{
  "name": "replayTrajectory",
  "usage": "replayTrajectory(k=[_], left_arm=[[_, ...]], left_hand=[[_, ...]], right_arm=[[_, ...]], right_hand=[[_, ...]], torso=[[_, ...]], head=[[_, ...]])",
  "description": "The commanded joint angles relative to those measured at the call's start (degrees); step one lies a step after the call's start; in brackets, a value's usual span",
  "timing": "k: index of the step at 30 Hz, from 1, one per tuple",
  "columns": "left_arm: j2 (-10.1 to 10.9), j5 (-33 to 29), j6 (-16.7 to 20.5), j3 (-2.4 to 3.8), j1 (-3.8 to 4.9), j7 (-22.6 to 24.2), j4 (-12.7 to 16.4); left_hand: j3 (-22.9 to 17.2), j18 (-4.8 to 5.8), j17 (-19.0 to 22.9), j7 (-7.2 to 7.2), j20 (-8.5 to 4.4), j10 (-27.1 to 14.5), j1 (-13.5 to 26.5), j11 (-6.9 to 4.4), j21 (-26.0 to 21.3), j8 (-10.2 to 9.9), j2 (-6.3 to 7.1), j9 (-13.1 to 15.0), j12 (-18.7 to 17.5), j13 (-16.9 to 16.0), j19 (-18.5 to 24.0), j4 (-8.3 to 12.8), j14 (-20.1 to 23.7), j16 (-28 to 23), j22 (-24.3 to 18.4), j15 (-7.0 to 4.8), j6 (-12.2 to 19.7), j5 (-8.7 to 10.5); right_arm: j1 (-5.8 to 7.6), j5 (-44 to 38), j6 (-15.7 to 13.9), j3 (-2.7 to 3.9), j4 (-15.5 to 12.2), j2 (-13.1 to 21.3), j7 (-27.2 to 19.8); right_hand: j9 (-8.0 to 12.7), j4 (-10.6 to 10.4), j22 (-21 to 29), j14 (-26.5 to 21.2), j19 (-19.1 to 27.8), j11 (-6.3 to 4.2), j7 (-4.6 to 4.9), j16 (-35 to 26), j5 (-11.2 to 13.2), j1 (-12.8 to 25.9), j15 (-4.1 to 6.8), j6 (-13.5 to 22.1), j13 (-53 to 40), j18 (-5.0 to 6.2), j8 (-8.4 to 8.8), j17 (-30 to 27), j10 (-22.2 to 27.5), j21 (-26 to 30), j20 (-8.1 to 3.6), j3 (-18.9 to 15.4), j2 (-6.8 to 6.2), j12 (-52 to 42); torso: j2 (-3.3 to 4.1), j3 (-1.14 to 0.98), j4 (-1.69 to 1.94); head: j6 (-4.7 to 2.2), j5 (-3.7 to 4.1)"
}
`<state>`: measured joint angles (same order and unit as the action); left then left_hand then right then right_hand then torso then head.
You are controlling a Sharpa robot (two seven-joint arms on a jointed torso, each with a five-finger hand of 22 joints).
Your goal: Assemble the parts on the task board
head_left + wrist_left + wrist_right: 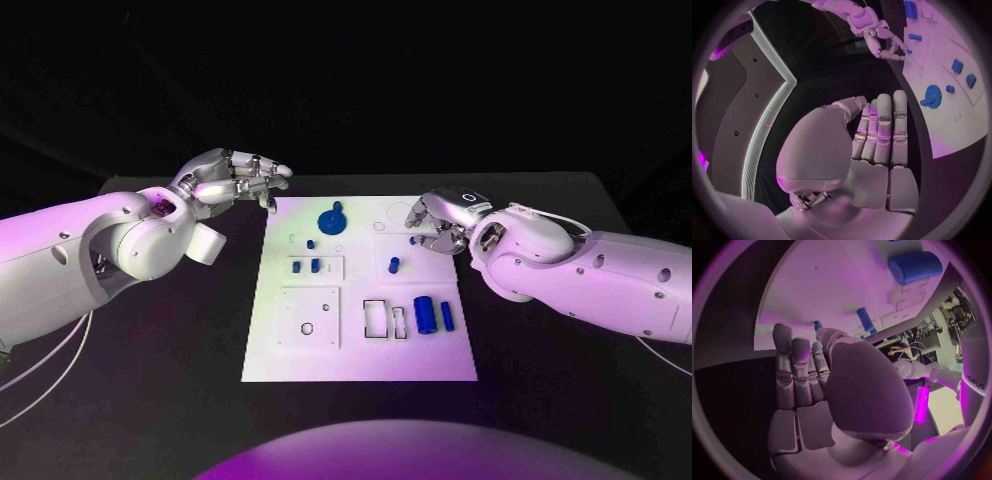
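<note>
The task board (361, 340) is seen lying flat in the middle of the black bench (173, 330), between the two arms. Several blue parts are spread over it: a round gear-like part (332, 221) near the far left corner, small pegs (304, 266) just below it in the left half, a single peg (392, 265) in the middle of the right half, and a large cylinder (426, 313) lying beside a slimmer rod (447, 316) towards the near right. Two narrow dark-rimmed slots (376, 318) are seen just left of the cylinder.

The left hand (231, 180) is held above the bench at the far left corner of the board, near the gear-like part but apart from it. In the left wrist view its fingers (882, 135) are stretched out side by side with the thumb folded across; nothing is held.

The right hand (440, 218) is placed over the board's far right edge. Its fingers (795, 370) are bent downward towards the board surface, close to a small blue peg (819, 325); whether that peg is touched or grasped cannot be told.
</note>
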<state>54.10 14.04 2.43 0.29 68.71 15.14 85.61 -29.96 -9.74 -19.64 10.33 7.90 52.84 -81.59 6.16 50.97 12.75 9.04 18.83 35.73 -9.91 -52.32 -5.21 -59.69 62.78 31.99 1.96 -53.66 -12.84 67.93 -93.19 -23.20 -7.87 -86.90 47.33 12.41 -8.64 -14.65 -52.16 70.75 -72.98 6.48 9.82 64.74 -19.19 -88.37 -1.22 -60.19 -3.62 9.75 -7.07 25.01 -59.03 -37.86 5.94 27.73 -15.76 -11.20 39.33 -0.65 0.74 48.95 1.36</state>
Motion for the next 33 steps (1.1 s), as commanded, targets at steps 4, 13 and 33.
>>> replayTrajectory(k=[4, 13, 33], left_arm=[[-0.1, 0.2, -0.7, 0.02, 0.0, 0.0, 0.1], [-0.1, 0.3, -0.8, 0.02, 0.0, -0.2, 0.0], [-0.1, 0.4, -1.1, 0.02, -0.06, -0.6, -0.1]], left_hand=[[0.1, -0.78, 0.0, -0.14, -0.2, -0.4, 0.1, 0.09, -0.2, -0.3, -0.49, 0.0, 0.2, -0.1, -0.3, 0.3, 0.0, -0.4, 0.1, 0.21, 0.4, -0.26], [0.1, -0.78, 0.0, -0.14, -0.2, -0.4, 0.1, 0.09, -0.2, -0.3, -0.49, 0.0, 0.2, -0.1, -0.3, 0.3, 0.0, -0.4, 0.1, 0.21, 0.4, -0.26], [0.1, -0.78, -0.1, -0.09, -0.18, -0.5, 0.2, 0.13, -0.2, -0.4, -0.52, 0.1, 0.2, -0.1, -0.3, 0.3, 0.0, -0.4, 0.1, 0.24, 0.6, -0.28]], right_arm=[[-0.07, 0.2, -0.2, 0.0, -0.2, -0.3, -0.9], [-0.09, 1.2, 4.2, -0.05, -0.8, -0.3, -1.0], [-0.39, 1.3, 4.5, -0.1, 0.0, -0.7, 0.2]], right_hand=[[-0.1, 1.6, -2.7, 1.6, -1.3, -0.25, -0.09, 1.7, 0.4, 2.2, 0.06, -0.7, -0.1, -0.51, -0.54, 3.1, -2.1, -3.5, -0.09, 2.8, -0.46, 1.8], [-0.2, 2.6, -4.6, 2.6, -2.1, -0.29, -0.12, 2.9, 0.5, 3.2, 0.09, -0.6, -0.1, -0.93, -0.56, 5.6, -2.7, -6.0, -0.1, 3.4, -0.79, 2.6], [-0.2, 4.6, -6.0, 2.9, -2.4, -0.16, 0.01, 3.7, 0.4, 4.4, 0.02, -0.3, -0.1, -1.16, -0.51, 7.5, -2.7, -7.5, 0.09, 4.1, -0.47, 4.0]], torso=[[-0.02, 0.01, -0.02], [-0.06, 0.04, -0.04], [0.01, 0.02, 0.04]], head=[[0.1, -0.02], [0.3, -0.07], [0.51, -0.06]])
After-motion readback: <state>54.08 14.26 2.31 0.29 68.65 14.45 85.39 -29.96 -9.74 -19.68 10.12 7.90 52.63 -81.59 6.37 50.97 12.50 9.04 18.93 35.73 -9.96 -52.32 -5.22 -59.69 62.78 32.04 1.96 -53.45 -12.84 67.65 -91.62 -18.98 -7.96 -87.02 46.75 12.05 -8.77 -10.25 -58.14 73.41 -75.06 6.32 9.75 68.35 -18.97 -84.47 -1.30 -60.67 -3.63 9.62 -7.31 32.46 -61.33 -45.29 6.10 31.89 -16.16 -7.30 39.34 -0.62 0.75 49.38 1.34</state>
